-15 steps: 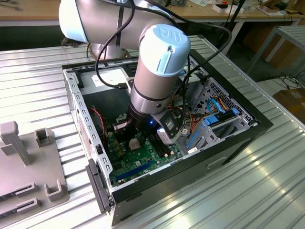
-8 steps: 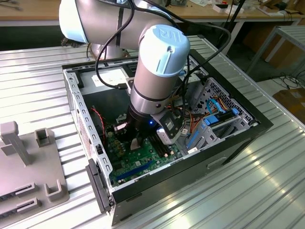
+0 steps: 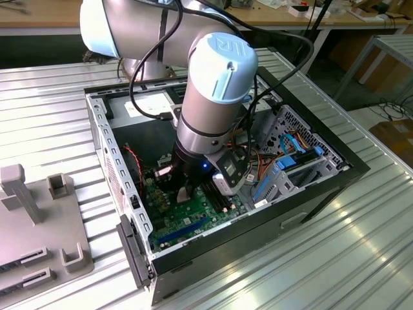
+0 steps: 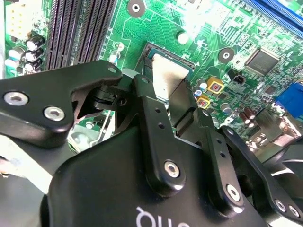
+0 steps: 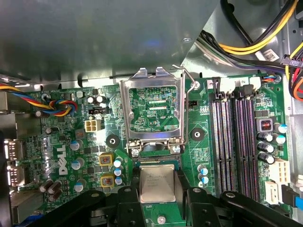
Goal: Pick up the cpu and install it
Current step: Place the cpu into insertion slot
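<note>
1. The cpu (image 5: 157,183) is held, apparently pinched, by the gripper (image 5: 158,197) over the motherboard (image 5: 71,142).
2. Faint print is carried on its silvery face, beside the raised socket frame (image 5: 151,111).

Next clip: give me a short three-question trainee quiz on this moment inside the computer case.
1. True or false: the socket's hinged load plate lies shut.
2. What does the pincer hold? A) a memory stick B) the cpu C) a yellow cable
3. Fill in: the arm reaches down into an open computer ____.
Key: 1 false, it is swung open; 2 B; 3 case.
</note>
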Controlling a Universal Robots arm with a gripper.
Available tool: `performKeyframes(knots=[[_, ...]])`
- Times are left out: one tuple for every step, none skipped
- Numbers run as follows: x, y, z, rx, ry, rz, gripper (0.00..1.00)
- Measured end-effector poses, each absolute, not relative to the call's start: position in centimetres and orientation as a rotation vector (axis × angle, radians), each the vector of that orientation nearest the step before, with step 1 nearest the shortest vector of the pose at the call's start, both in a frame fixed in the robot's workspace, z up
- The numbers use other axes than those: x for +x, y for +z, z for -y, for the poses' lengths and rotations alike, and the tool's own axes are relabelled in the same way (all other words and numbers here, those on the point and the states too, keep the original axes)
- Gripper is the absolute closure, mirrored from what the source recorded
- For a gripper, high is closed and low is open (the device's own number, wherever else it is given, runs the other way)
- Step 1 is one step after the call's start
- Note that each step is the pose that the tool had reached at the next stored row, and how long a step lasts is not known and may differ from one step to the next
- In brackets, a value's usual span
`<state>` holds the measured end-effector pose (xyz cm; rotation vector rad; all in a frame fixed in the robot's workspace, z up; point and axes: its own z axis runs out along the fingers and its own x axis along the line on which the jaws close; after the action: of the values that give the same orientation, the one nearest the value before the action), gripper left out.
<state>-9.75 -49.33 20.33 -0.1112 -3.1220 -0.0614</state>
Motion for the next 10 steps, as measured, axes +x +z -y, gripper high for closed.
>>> performKeyframes(knots=[[-9.75, 20.37, 49.34, -0.111, -0.061, 3.122, 0.61], [-9.75, 20.48, 49.34, -0.111, -0.061, 3.122, 0.61], [-9.75, 20.50, 49.34, -0.111, -0.061, 3.122, 0.61], [-9.74, 20.52, 49.33, -0.111, -0.061, 3.122, 0.61], [-9.75, 20.55, 49.33, -0.111, -0.061, 3.122, 0.61], [-9.75, 20.55, 49.34, -0.111, -0.061, 3.122, 0.61], [-9.75, 20.58, 49.34, -0.111, -0.061, 3.122, 0.61], [-9.75, 20.58, 49.34, -0.111, -0.061, 3.122, 0.61], [-9.75, 20.59, 49.34, -0.111, -0.061, 3.122, 0.61], [-9.75, 20.59, 49.34, -0.111, -0.061, 3.122, 0.61]])
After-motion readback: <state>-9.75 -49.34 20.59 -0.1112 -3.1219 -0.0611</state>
